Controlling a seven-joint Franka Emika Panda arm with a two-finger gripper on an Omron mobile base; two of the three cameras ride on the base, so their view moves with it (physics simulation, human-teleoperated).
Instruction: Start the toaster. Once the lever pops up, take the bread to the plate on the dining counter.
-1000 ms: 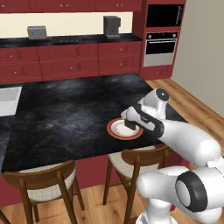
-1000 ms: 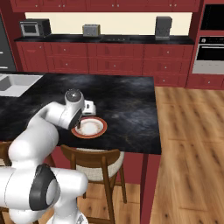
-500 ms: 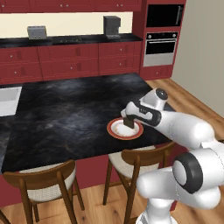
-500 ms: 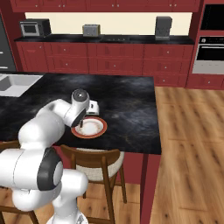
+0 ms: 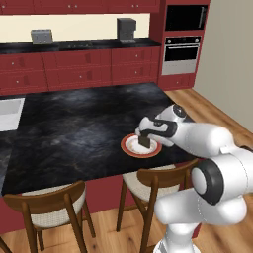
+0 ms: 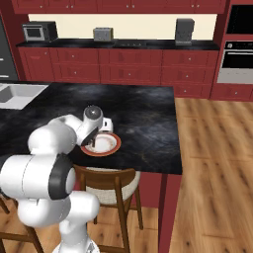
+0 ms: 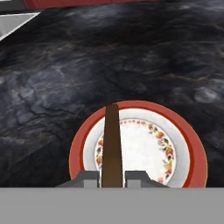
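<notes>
The dark brown bread (image 7: 112, 144) stands edge-on between my fingertips (image 7: 87, 178), held just over the plate (image 7: 183, 148), a small white one with a reddish-orange rim. My gripper (image 5: 144, 140) is shut on the bread (image 5: 144, 142) above the plate (image 5: 132, 148), near the front edge of the dining counter (image 5: 74, 118). From the right base view the hand covers the left side of the plate (image 6: 106, 145). The silver toaster (image 5: 42, 36) stands far off on the back worktop; its lever is too small to make out.
A dark coffee machine (image 5: 126, 28) and a wall oven (image 5: 182, 47) lie at the back right. A sink (image 5: 10, 106) is set in the counter's left end. Two wooden stools (image 5: 153, 183) stand under the front edge. A microwave (image 6: 38, 32) sits back left.
The hand has drawn in and dropped a little, bringing the bread lower over the plate. Plate and counter have stayed put.
</notes>
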